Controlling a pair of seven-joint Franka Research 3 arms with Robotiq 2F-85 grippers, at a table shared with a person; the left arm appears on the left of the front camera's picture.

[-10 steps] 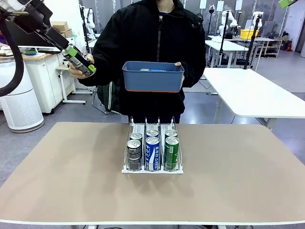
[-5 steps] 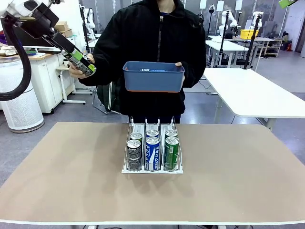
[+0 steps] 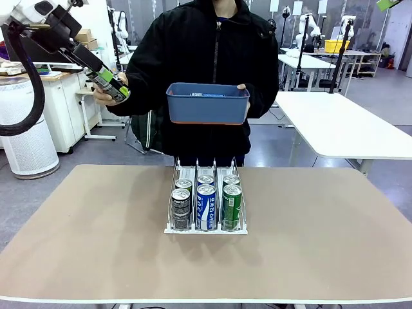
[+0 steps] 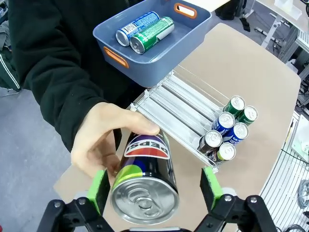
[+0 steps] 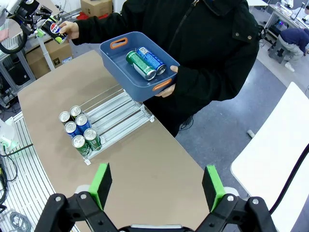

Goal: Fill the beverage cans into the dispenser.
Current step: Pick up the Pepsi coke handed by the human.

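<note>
Front view: left gripper (image 3: 101, 75) shifted slightly, jaws astride black can (image 3: 111, 87).

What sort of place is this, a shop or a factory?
Probably a robotics lab or test workshop: a white robot arm trailing a thick black cable, plain white work tables behind, and a small can dispenser set out like a staged trial.

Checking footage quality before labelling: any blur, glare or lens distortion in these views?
Front view: evenly lit, sharp, faint shadow beside the dispenser. Left wrist view: wide-angle stretch, the near black can looms large yet stays readable. Right wrist view: sharp, evenly lit.
</note>
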